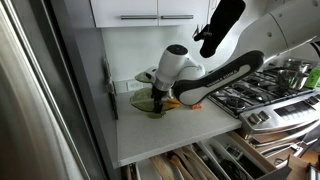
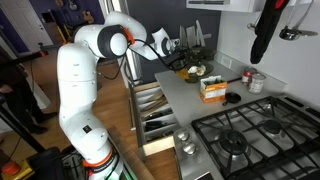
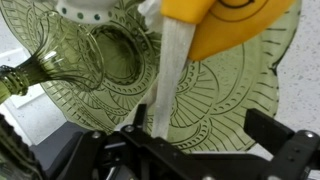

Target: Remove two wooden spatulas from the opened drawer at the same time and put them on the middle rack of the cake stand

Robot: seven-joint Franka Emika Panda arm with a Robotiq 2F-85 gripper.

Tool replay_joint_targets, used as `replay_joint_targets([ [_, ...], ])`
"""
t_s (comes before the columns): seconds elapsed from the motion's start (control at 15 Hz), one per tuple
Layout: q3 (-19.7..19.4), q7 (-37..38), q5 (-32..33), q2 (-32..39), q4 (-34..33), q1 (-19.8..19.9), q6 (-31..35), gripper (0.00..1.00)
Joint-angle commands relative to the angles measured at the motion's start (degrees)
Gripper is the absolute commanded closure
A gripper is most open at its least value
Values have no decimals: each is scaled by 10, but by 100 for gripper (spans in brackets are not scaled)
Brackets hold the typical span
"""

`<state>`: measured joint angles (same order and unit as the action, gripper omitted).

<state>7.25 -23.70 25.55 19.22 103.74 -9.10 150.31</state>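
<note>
In the wrist view a pale wooden spatula lies flat on the cake stand's wide green glass plate, the middle rack. I cannot tell whether it is one strip or two overlapping. Its far end is orange-yellow. My gripper hangs just above the plate and is open. The left finger is next to the spatula's near end and that end sits between the jaws. In both exterior views the gripper is at the cake stand. The opened drawer shows below the counter.
A gas stove takes up one end of the counter. An orange-and-white carton stands beside the stand. A black oven mitt hangs from above. The wall and cabinets stand close behind the stand.
</note>
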Motion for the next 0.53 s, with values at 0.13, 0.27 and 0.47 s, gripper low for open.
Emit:
replay_joint_targets([
  [0.13, 5, -25, -7, -7, 17, 5, 22, 0],
  [0.27, 2, -20, -1, -7, 19, 3, 32, 0],
  [0.47, -2, -15, 2, -6, 22, 3, 52, 0],
])
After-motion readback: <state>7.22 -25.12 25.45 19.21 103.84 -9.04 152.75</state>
